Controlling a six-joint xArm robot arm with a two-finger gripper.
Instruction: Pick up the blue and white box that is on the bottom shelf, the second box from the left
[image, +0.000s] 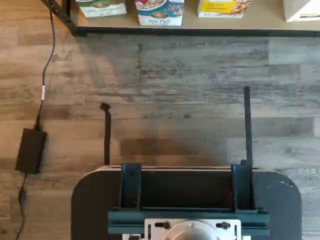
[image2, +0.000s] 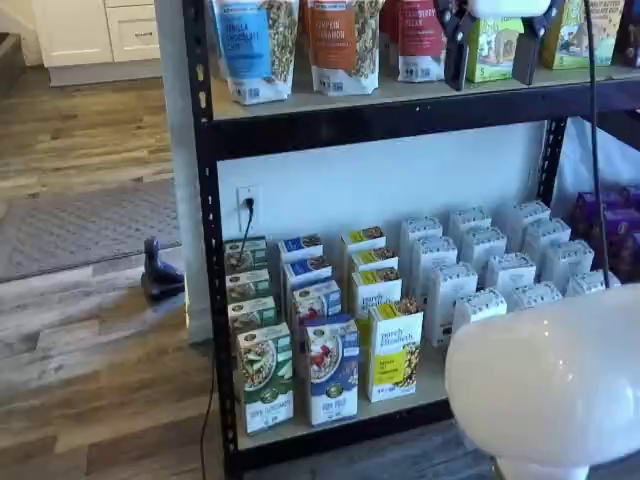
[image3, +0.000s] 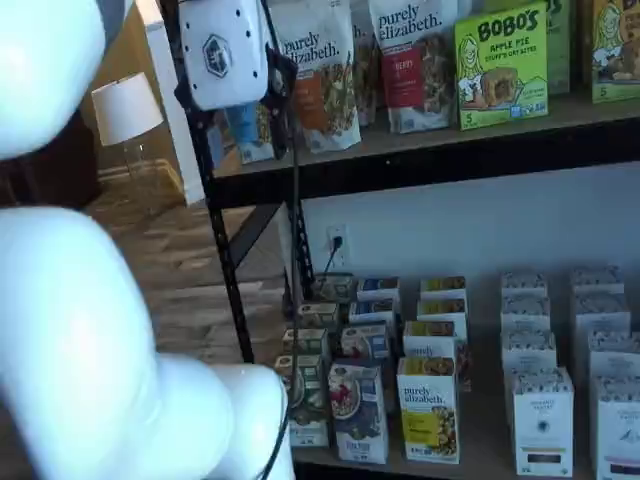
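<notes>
While the gripper (image2: 492, 48) hangs at the top right of a shelf view, level with the upper board's pouches (image2: 340, 40), its two black fingers stand plainly apart with nothing between them. The blue and white box (image2: 333, 370) waits untouched at the front edge of the bottom shelf (image2: 425, 385), low and centre-left in that frame, standing upright just beside a green-and-white carton (image2: 265, 377) on one side and a yellow carton (image2: 394, 352) on the other. In the other shelf view the same box (image3: 359, 412) sits at bottom centre, with the gripper's white body (image3: 222, 50) far up at upper left. The wrist view catches only the lower part of the box's front (image: 160, 12), beyond a stretch of bare wood floor (image: 190, 95).

The approach has barely begun, by this reading. Done well, the arm would come down and line up squarely on the box's narrow front, keeping the fingers wide so they pass either side without nudging the neighbours. The tight row leaves little room, so a slow, centred entry looks safest, and the hanging cable (image2: 594, 150) should stay clear of the cartons.
</notes>
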